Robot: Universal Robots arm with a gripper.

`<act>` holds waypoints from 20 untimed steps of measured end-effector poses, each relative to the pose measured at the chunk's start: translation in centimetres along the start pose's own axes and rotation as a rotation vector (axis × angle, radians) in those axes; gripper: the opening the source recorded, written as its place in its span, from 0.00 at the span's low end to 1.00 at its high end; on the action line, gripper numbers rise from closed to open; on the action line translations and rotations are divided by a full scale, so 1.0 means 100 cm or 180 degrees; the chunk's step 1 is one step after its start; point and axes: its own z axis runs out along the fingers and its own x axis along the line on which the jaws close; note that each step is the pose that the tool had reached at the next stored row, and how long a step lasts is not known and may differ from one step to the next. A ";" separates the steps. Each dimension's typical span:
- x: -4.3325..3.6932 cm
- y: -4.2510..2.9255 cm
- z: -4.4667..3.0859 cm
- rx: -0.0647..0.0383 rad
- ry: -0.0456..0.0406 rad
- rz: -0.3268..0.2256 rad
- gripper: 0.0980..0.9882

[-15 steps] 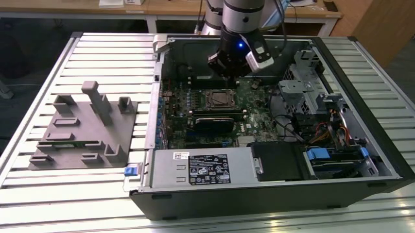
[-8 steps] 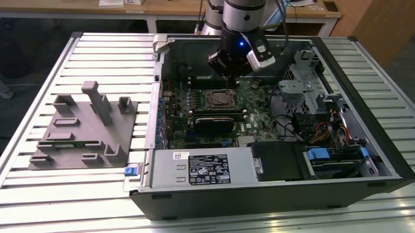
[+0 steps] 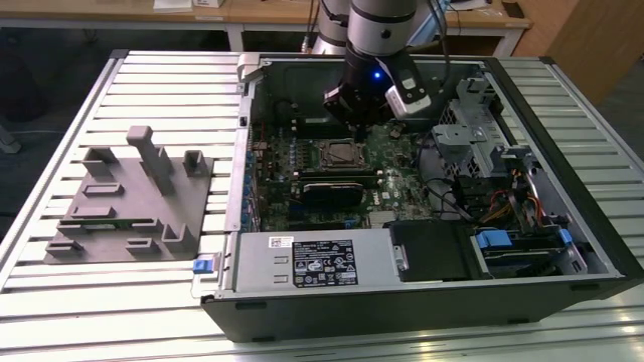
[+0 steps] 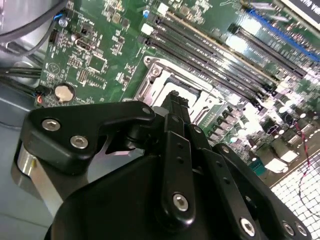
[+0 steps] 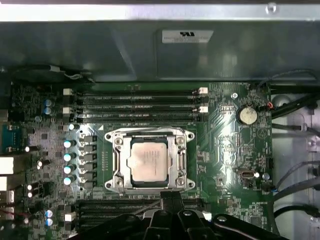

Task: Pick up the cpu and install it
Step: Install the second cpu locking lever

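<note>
The cpu (image 5: 148,160) sits in its socket (image 5: 116,167) on the motherboard (image 5: 225,135), just beyond the fingertips (image 5: 170,201), which are pressed together and hold nothing. In the second wrist view the gripper (image 4: 176,102) hides most of the socket. In the exterior view the gripper (image 3: 360,130) hangs inside the open computer case (image 3: 593,234), its tips hard to make out.
</note>
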 end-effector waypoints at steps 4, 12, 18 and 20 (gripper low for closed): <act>-0.0023 -0.0039 -0.0001 0.0002 0.0063 0.0003 0.01; -0.0027 -0.0105 0.0041 0.0003 0.0092 0.0005 0.01; -0.0026 -0.0105 0.0120 0.0003 0.0101 0.0005 0.01; -0.0026 -0.0107 0.0121 0.0004 0.0101 0.0005 0.01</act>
